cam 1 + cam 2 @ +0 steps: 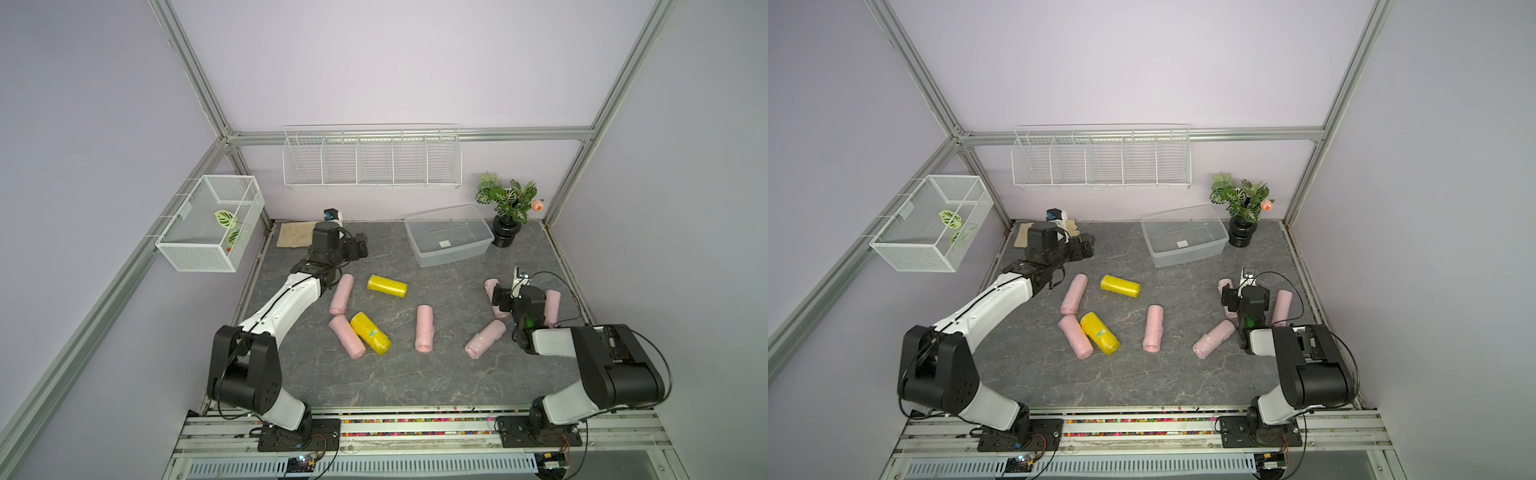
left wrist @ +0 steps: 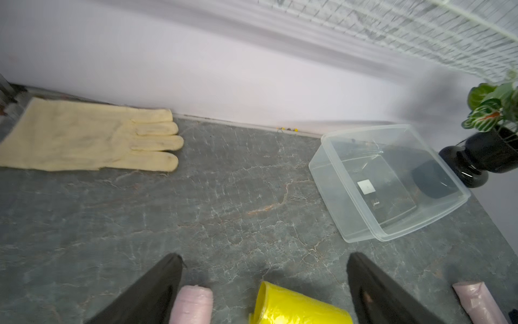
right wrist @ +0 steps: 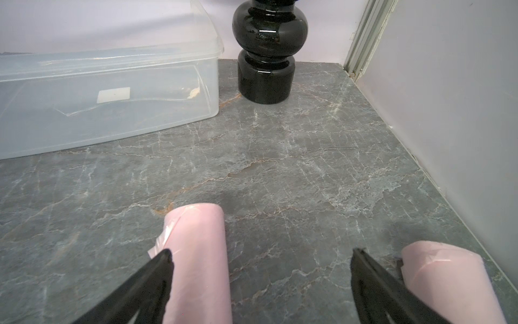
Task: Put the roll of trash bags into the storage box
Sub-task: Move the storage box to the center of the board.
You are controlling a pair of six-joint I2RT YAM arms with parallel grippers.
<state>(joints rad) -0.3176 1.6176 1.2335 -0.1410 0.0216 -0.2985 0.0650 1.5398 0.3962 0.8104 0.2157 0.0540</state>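
The storage box (image 1: 453, 254) (image 1: 1185, 254), clear plastic with a white label, stands empty at the back right of the table. Several pink rolls of trash bags and two yellow ones (image 1: 387, 286) (image 1: 371, 333) lie across the middle. My left gripper (image 1: 361, 247) (image 2: 263, 256) hovers open, left of the box. In the left wrist view the yellow roll (image 2: 300, 305) and a pink roll's end (image 2: 193, 303) show below its fingers. My right gripper (image 1: 497, 298) (image 3: 263, 252) is open and low over a pink roll (image 3: 196, 266) lying by one finger. Another pink roll (image 3: 445, 280) lies outside the other finger.
A cream glove (image 2: 84, 134) lies at the back left by the wall. A plant in a black vase (image 1: 509, 208) stands right of the box. A long white wire rack (image 1: 372, 162) hangs on the back wall, a mesh basket (image 1: 212, 222) on the left frame.
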